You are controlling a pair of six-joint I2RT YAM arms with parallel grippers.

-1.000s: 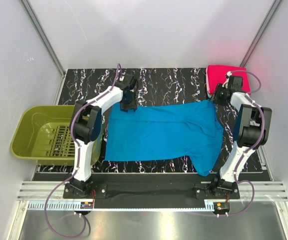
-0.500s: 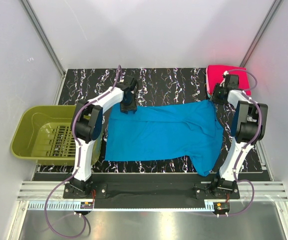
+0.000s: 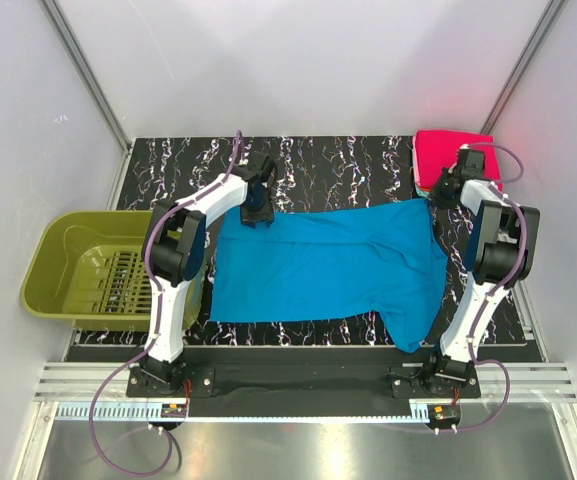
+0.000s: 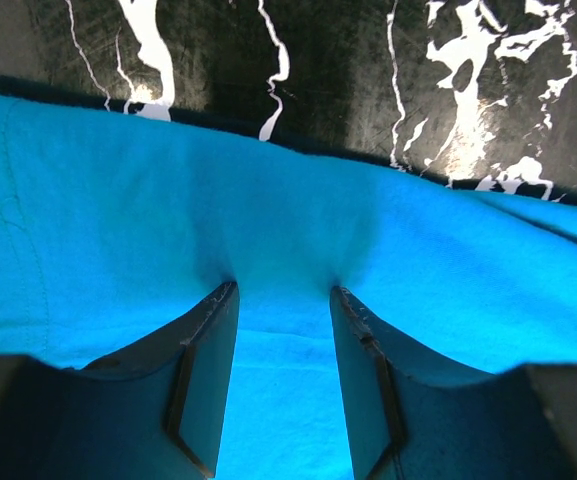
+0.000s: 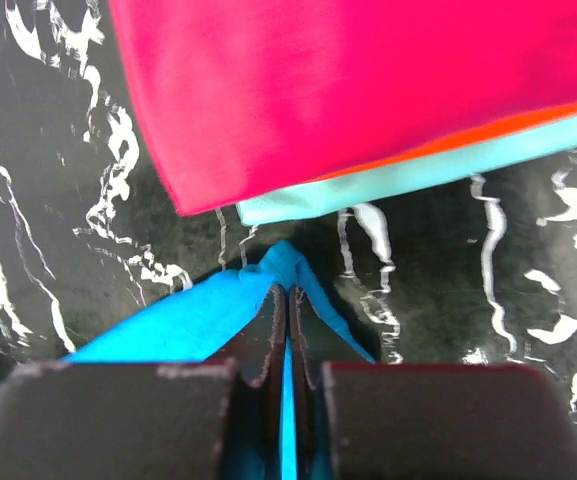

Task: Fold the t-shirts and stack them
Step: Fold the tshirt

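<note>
Where the blue t-shirt [image 3: 323, 265] lies: middle of the black marbled mat [image 3: 348, 160], spread mostly flat, long side left to right. We see one flap reaching the mat's near edge on the right.
Far hem: runs between the two grippers, slightly rumpled, with bare mat behind it up to the back wall.
Left gripper [image 4: 283, 300]: fingers spread, tips pressed onto the cloth just inside the far-left hem. Blue cloth lies between them, not clamped.
Right gripper [image 5: 288, 295]: fingers pressed together, pinching the blue cloth's far-right corner.
Folded stack: far-right corner of the mat. Magenta t-shirt [image 5: 368, 80] on top, orange t-shirt [image 5: 558, 115] edge under it, pale teal t-shirt [image 5: 428, 175] at the bottom. The pinched corner sits just short of the teal edge, with a thin gap of mat between.
Open room: we get a free strip of mat along far left and centre; it is tight on the right by the stack.
Basket [image 3: 58, 270]: olive-green, on the mat's left part, overhanging its left edge, apart from the cloth.
</note>
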